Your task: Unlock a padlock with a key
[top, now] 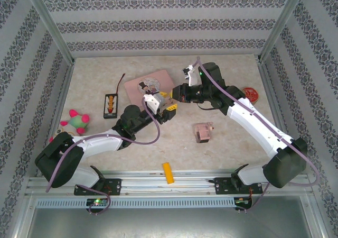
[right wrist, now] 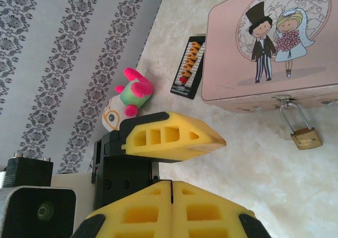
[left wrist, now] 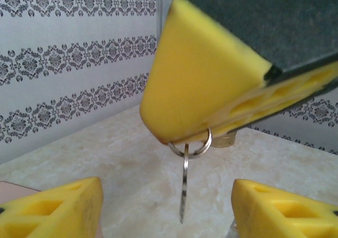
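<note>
My right tool (right wrist: 171, 188) is shut, holding the key (left wrist: 184, 190) by its ring (left wrist: 206, 147); the key dangles between the wide-open left tool (left wrist: 167, 184). I see the padlock (right wrist: 306, 138) hanging from the pink tin (right wrist: 253, 90), right of frame, apart.

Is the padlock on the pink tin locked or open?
Locked, it appears: the padlock hangs from the clasp of the pink tin, both shackle legs seated in its brass body.
</note>
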Controlling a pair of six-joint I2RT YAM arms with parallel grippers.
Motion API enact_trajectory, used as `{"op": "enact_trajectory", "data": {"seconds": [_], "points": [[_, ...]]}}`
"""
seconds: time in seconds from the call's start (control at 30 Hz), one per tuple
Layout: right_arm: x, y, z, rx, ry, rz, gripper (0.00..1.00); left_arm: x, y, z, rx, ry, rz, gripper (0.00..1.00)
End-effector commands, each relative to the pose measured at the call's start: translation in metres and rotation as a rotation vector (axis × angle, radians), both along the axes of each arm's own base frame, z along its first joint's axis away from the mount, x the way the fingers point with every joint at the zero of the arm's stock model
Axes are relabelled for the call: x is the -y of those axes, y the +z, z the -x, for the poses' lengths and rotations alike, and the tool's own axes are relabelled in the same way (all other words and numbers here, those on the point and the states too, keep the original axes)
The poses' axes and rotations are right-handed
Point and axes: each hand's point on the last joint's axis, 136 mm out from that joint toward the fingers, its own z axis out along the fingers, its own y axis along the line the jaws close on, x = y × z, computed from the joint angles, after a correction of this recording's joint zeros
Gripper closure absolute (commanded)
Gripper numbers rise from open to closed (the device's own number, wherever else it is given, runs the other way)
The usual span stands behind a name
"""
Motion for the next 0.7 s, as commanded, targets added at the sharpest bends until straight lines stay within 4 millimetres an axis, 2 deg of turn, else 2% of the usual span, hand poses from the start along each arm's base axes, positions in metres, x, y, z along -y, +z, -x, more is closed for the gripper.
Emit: {"op": "enact_trajectory", "data": {"seconds": [0.0, 0.27, 0.33, 0.43, 0.53, 0.6, 0.67], "points": [[0.0, 0.01, 0.003, 0.017, 0.011, -0.039, 1.0, 0.005, 0.023, 0.0, 0.082, -0.008, 0.036, 0.39], [-0.002, 0.009, 0.003, 0.013, 0.017, -0.043, 1.0, 0.005, 0.018, -0.002, 0.067, 0.001, 0.016, 0.69], [-0.002, 0.008, 0.003, 0.01, 0.016, -0.043, 1.0, 0.005, 0.018, -0.002, 0.065, 0.004, 0.013, 0.79], [-0.002, 0.008, 0.002, 0.013, 0.016, -0.042, 1.0, 0.004, 0.017, -0.002, 0.059, 0.006, 0.005, 0.87], [-0.002, 0.008, 0.002, 0.018, 0.02, -0.041, 1.0, 0.004, 0.017, 0.0, 0.053, -0.003, -0.004, 1.0], [-0.001, 0.01, 0.003, 0.042, 0.028, -0.037, 1.0, 0.003, 0.014, 0.002, 0.036, -0.01, -0.034, 1.0], [0.002, 0.017, 0.004, 0.107, 0.049, -0.029, 0.86, 0.002, 0.01, 0.008, 0.002, -0.036, -0.085, 1.0]]}}
